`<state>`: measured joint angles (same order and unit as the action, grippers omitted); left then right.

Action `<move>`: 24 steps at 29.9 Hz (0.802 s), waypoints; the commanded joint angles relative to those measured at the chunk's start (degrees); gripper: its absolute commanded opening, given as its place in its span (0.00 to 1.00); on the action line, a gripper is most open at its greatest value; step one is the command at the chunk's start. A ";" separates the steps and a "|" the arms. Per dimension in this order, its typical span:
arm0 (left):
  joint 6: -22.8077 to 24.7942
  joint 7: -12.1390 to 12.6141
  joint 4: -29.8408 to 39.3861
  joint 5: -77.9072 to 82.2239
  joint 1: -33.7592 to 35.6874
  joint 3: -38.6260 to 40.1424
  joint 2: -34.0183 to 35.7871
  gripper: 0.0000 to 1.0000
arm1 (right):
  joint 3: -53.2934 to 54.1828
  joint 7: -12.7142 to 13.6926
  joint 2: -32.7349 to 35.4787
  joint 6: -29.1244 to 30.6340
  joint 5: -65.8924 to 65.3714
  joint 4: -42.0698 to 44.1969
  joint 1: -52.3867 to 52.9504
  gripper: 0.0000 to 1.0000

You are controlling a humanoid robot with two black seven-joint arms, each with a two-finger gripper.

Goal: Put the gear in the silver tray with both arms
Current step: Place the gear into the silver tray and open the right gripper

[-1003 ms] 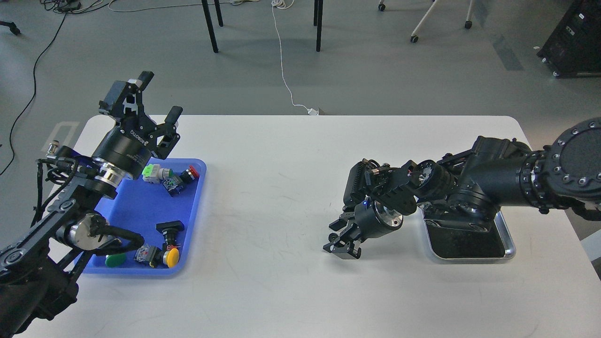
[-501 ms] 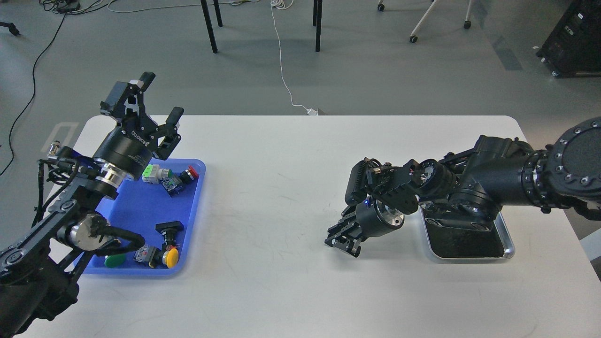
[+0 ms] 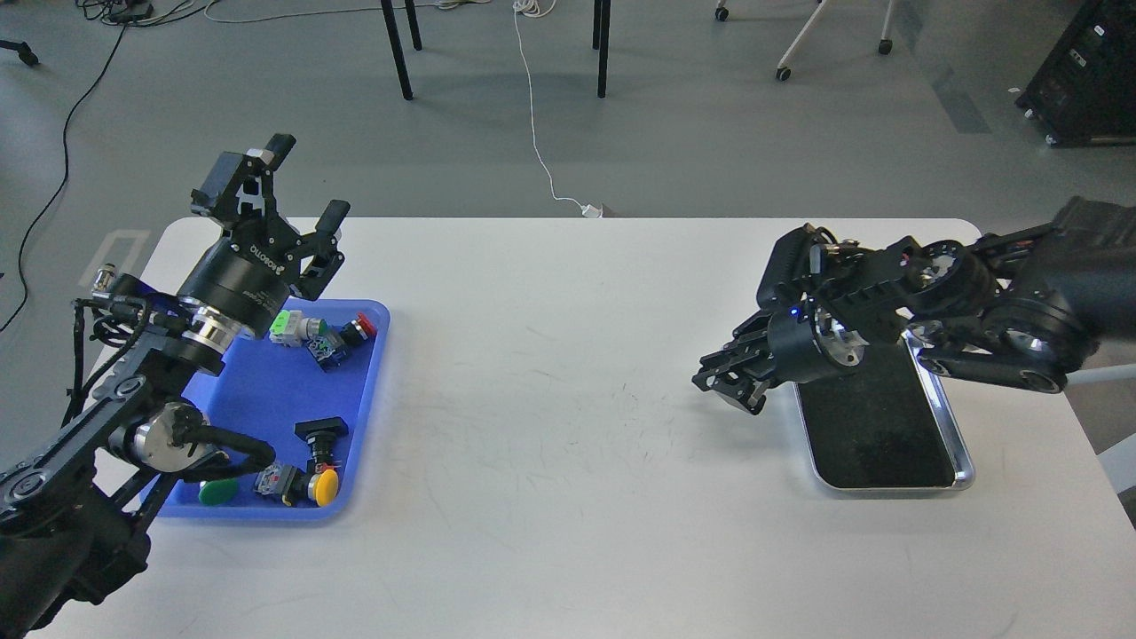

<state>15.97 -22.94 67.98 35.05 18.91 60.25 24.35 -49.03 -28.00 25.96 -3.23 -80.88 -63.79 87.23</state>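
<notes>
The silver tray [image 3: 963,461] is sitting at the table's right side, its far end hidden under the right arm. The right gripper [image 3: 729,383] is hanging just left of it, too dark to tell whether anything is held, while the left gripper [image 3: 302,182] is standing spread and empty above the blue tray [image 3: 266,390].

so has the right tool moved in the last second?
Yes. The right tool has gone right and toward the table's far edge, ending at the left rim of the silver tray, which stayed put.
</notes>
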 commanded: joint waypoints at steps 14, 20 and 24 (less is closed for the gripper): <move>0.03 0.09 0.05 0.37 0.25 -0.83 -0.36 0.98 | -0.72 0.00 13.33 -1.08 -4.81 2.09 -8.39 0.20; 0.03 0.17 0.05 0.46 0.25 -1.09 -0.70 0.98 | -0.80 0.00 12.98 -1.17 -6.74 4.45 -10.15 0.21; 0.03 1.49 0.05 0.46 0.42 -1.27 -1.76 0.98 | -0.71 0.00 12.98 -1.61 -7.36 5.16 -10.94 0.21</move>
<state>16.00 -22.23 68.10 35.50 19.24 59.01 23.16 -49.78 -28.00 38.95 -4.47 -87.92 -59.00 76.94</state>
